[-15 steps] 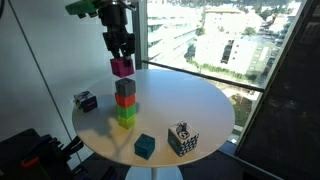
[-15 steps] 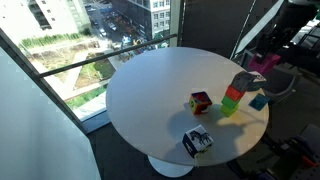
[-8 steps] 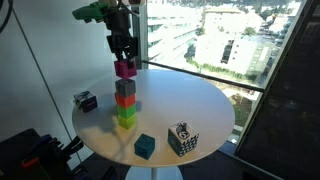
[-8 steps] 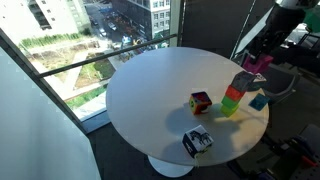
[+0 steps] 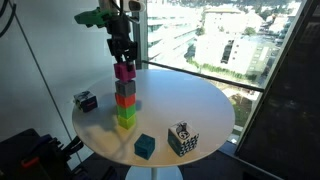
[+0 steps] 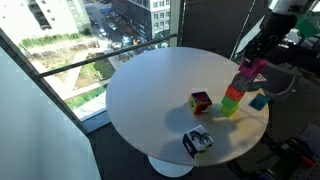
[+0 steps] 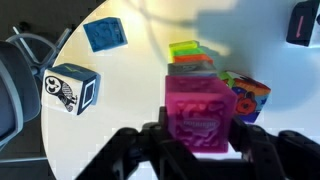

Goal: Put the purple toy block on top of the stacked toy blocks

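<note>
The purple block sits in the grip of the claw, right over the stack of grey, orange-red and green cubes. In an exterior view its underside meets the grey top cube or hangs just above it; I cannot tell whether they touch. In the wrist view the block fills the middle of the picture. A dark finger presses each side of it, and the edges of the stack peek out beyond it, so the claw is narrowed onto the block and has not let go. The step in hand looks like the final placing. The next move calls for setting the block square on the grey cube, then opening the fingers and lifting straight up without nudging the tall column. Compared with a second ago, the block has come down a little and shifted to line up over the stack, and the arm has followed it. The stack stands near the left side of the round white table. A teal cube and a black-and-white patterned cube lie nearer the front edge, well apart from the stack. A many-coloured cube lies beside its foot; none of these has moved.
</note>
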